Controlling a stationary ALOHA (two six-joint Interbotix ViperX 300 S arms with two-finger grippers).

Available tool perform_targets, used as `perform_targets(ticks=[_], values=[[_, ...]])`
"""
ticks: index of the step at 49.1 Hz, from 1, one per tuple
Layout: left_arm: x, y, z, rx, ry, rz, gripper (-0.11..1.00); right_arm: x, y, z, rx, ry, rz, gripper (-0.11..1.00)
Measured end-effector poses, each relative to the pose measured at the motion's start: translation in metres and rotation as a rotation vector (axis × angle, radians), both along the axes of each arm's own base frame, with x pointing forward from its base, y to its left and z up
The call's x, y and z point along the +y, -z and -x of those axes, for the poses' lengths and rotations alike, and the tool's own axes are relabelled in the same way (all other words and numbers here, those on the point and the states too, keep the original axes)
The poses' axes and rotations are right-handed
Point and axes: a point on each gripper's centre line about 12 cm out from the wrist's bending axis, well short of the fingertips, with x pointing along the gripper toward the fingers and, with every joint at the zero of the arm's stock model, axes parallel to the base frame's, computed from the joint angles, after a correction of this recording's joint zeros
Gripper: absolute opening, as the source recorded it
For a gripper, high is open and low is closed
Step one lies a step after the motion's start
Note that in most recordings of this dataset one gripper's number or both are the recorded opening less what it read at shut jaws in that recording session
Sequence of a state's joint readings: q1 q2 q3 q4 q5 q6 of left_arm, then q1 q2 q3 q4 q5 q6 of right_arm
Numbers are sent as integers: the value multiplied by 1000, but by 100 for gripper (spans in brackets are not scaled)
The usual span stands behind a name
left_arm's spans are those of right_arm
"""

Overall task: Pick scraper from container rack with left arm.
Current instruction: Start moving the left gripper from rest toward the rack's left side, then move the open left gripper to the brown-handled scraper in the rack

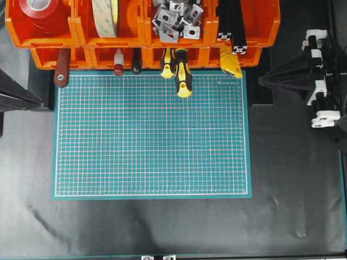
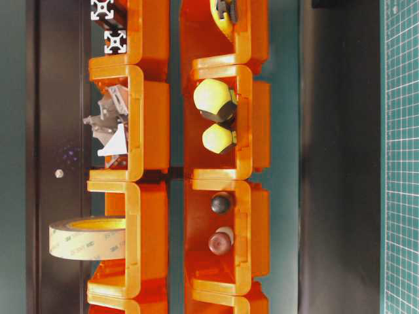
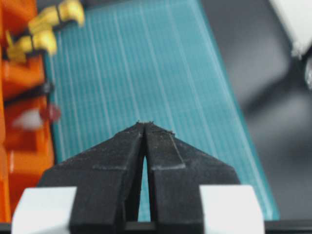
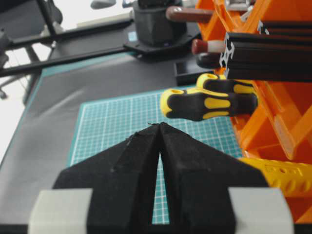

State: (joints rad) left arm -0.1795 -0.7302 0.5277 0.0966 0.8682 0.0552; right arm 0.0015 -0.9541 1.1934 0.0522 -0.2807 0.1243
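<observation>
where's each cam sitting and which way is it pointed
Overhead: above, facing straight down on the green gridded cutting mat and orange plastic bin rack; both arms at the edges.
Table-level: low, rotated sideways, facing the rack's bin fronts; no robot.
Left wrist: over shut left gripper, across the mat.
Right wrist: over shut right gripper, towards the rack.
Shared: yellow-and-black screwdriver handles.

Two tape rolls, two yellow screwdrivers, one scraper, one mat, maybe eight orange bins, rack partly cropped.
</observation>
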Motion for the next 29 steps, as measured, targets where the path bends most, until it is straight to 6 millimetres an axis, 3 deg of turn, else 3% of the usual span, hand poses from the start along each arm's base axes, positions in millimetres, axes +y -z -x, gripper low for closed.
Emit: perform_targets(ticks=[8, 17, 23, 29], values=[[-5, 4, -11, 154, -18, -136, 0, 4, -4, 5, -13, -15, -61, -1], [-8, 17, -11, 240, -199, -326, 0, 5, -6, 9, 4, -10, -131, -1], [-25, 25, -5, 219, -296, -441, 0, 5, -5, 10, 21, -8, -140, -1], [-44, 49, -5, 221, -360, -506, 0, 5, -5, 10, 21, -9, -140, -1]])
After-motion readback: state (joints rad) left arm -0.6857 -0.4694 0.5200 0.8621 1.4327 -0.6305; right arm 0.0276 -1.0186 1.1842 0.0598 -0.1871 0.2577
